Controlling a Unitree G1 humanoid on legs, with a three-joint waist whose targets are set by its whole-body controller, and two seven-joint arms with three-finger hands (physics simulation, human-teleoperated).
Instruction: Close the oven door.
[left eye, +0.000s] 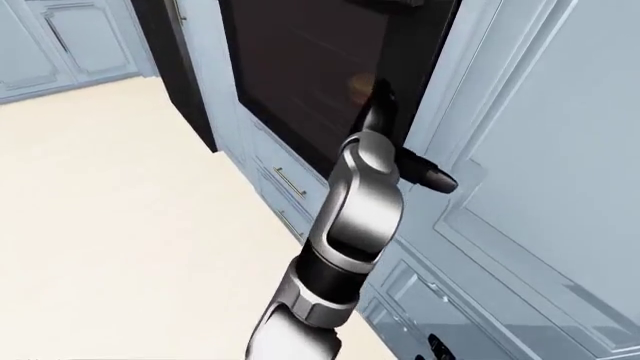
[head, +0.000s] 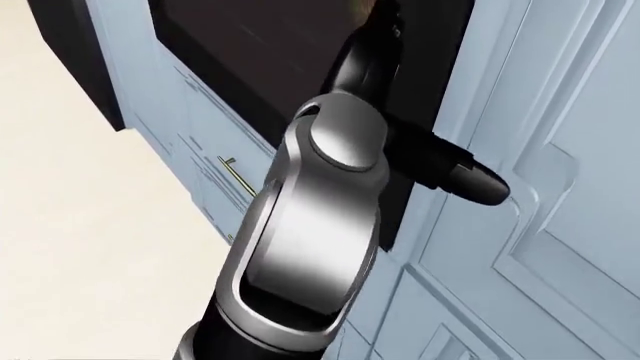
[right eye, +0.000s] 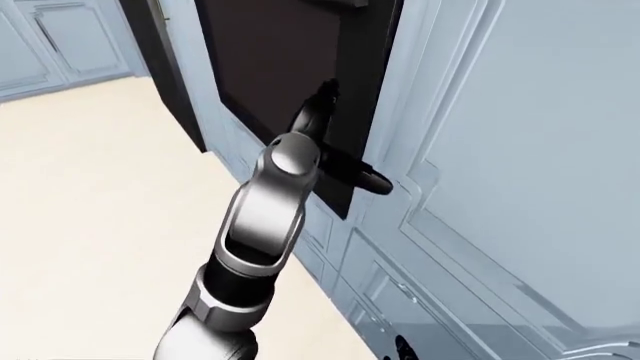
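Observation:
The oven door (left eye: 290, 75) is a black glass panel set in pale blue cabinets, in the upper middle of the left-eye view. It lies nearly flat to the cabinet front and I see no gap along its edge. My left arm rises from the bottom of each view. Its dark left hand (left eye: 381, 101) presses on the door near the right edge, and the fingers blend into the black glass. A black stub (left eye: 432, 177) juts over the cabinet face beside my wrist. The right hand's fingertips just show at the bottom edge of the eye views.
Two small bar handles (left eye: 290, 181) sit on the drawers below the oven. A tall black panel (left eye: 180, 75) stands left of the oven. Cream floor (left eye: 120, 210) spreads to the left. Raised blue cabinet doors (left eye: 540, 150) fill the right side.

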